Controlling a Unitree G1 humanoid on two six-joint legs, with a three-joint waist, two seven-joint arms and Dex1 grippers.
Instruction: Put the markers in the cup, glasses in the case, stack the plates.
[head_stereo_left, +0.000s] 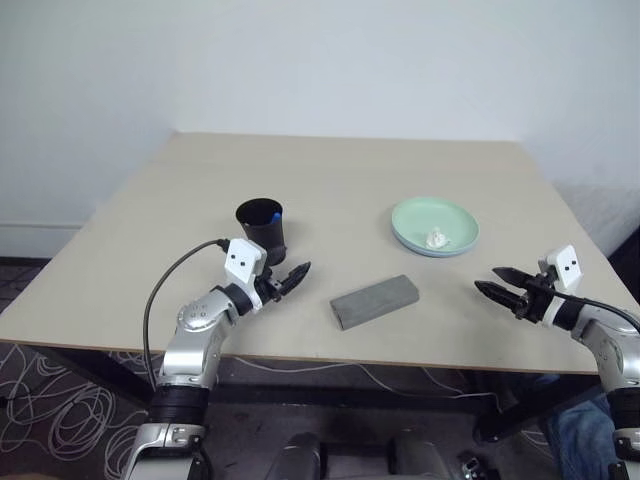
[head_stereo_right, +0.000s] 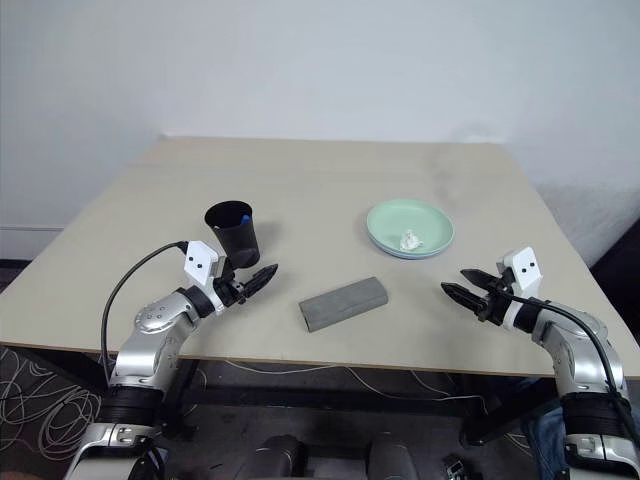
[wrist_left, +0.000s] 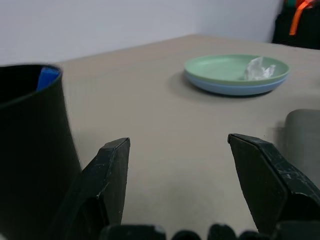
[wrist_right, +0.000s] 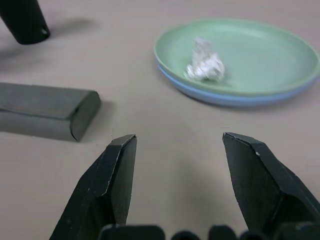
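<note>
We are hovering both grippers released and empty over the counter (head_stereo_left: 330, 190), the left gripper (head_stereo_left: 296, 277) just beside the black cup (head_stereo_left: 262, 230), where blue marker caps (wrist_left: 48, 77) are showing inside the rim, and the right gripper (head_stereo_left: 497, 282) near the counter's right edge. Between them the grey case (head_stereo_left: 374, 301) is lying closed, while beyond it the mint green plate (head_stereo_left: 436, 222) is sitting stacked on the light blue plate (wrist_right: 235, 97), a crumpled white scrap (head_stereo_left: 437, 239) resting on top.
</note>
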